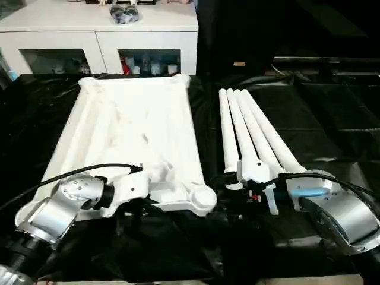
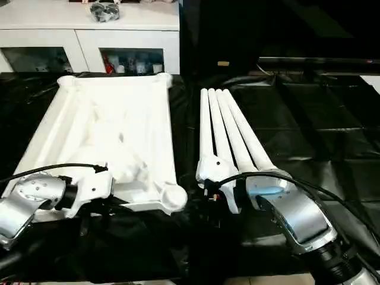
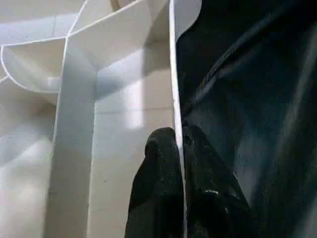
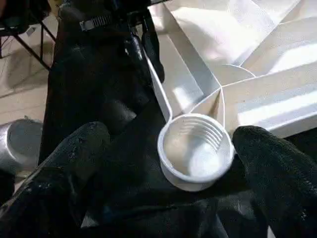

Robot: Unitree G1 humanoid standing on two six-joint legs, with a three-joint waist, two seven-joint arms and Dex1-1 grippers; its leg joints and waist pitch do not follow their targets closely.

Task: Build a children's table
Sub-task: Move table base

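I'm looking at the tabletop [image 1: 133,136] lying ribbed side up on the black-draped table [image 1: 332,119], the four legs [image 1: 249,133] bunched at its three o'clock. My left gripper [image 3: 178,148] is pinching the tabletop's near rim, fingers [image 3: 158,168] clamped either side of the thin wall. I'm judging it should hold firm and brace. The right wrist view is giving me what the head views can't: my right gripper [image 4: 163,163] spread wide around the threaded corner socket [image 4: 195,151].
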